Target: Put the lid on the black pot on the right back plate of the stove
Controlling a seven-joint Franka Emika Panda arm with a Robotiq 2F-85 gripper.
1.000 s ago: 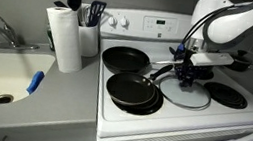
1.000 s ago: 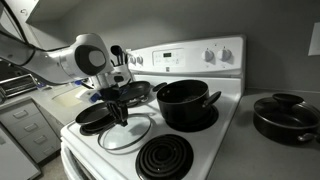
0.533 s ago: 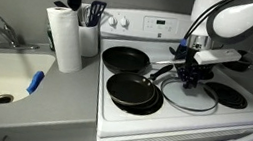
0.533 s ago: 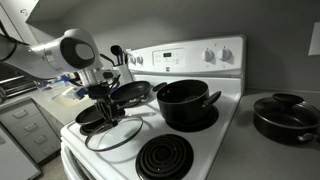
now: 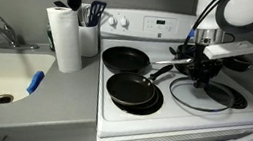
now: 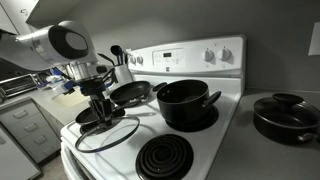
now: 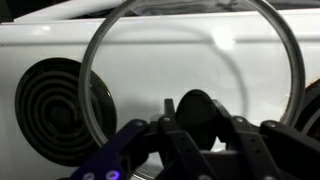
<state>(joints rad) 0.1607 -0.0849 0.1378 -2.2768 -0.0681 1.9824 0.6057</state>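
Claw [image 6: 102, 109] grips the lid [image 6: 110, 136] from above; the black pot [image 6: 185, 104] sits apart, farther back on the stove [image 6: 226, 122].

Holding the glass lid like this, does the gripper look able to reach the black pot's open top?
Likely yes. The gripper holds the glass lid clear of the stove, the black pot stands uncovered with nothing above it, and the frying pan sits low. More lift may be needed to clear the rim.

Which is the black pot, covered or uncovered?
Uncovered: the black pot shows a bare rim; the gripper holds the round glass lid aside.
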